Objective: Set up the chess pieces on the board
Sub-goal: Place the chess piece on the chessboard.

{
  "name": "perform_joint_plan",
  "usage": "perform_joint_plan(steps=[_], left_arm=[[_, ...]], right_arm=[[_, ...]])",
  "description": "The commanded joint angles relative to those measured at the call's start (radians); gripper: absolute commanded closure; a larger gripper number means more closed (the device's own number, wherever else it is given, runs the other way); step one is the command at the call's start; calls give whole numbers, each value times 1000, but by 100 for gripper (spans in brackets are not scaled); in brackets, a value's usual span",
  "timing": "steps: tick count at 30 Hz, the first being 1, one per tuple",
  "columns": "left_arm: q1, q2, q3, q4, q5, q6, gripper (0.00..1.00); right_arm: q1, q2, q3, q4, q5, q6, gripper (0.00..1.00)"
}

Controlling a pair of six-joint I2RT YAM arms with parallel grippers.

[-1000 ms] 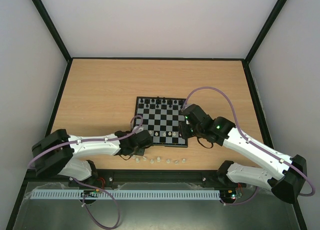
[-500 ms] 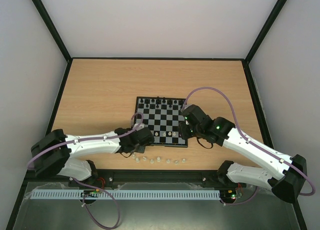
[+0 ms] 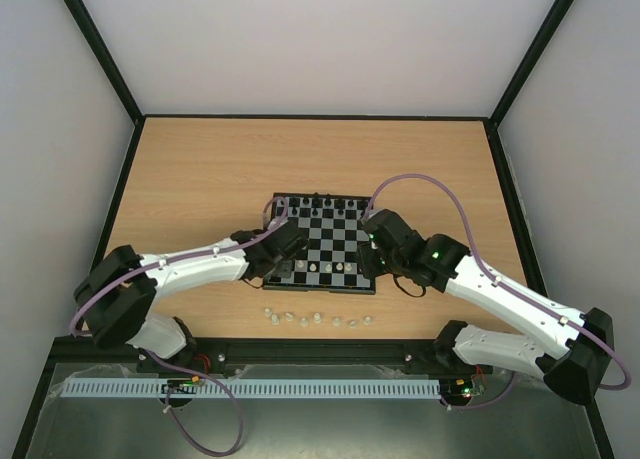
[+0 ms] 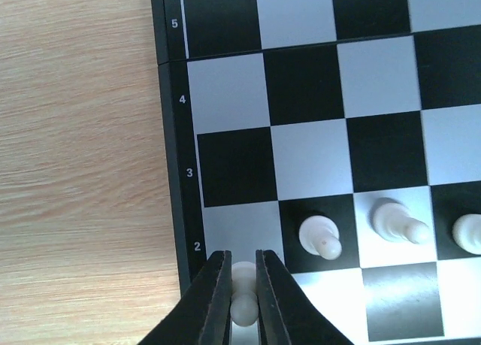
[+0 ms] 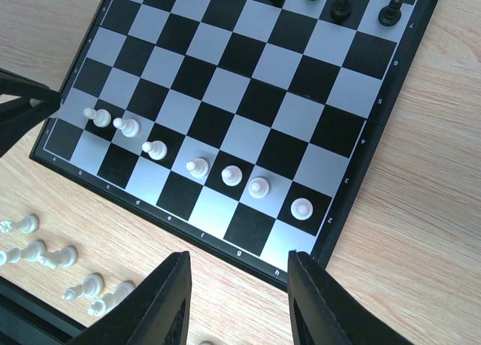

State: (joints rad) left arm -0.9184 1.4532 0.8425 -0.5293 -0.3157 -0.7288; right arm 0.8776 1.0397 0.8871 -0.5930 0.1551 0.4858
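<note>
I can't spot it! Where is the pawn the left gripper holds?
Left wrist view, bottom edge: the pawn is pinched in the left gripper over the board at its white edge square beside the 2, just left of another white pawn.

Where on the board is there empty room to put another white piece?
The row between the white pawns and the board's near rim is bare. So are the middle rows, up to the black pieces. The pawn row is full, with the left gripper holding the end pawn.
</note>
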Motion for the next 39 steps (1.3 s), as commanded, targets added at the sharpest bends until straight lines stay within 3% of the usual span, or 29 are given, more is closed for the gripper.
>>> perform_joint_plan(steps=[1,39], left_arm=[[14,46,25,20,2,50,89],[41,86,-1,71,-14,59,80]], right_arm=[[7,-13,-10,-14,12,7,64],[15,-6,-14,-12,14,8,64]])
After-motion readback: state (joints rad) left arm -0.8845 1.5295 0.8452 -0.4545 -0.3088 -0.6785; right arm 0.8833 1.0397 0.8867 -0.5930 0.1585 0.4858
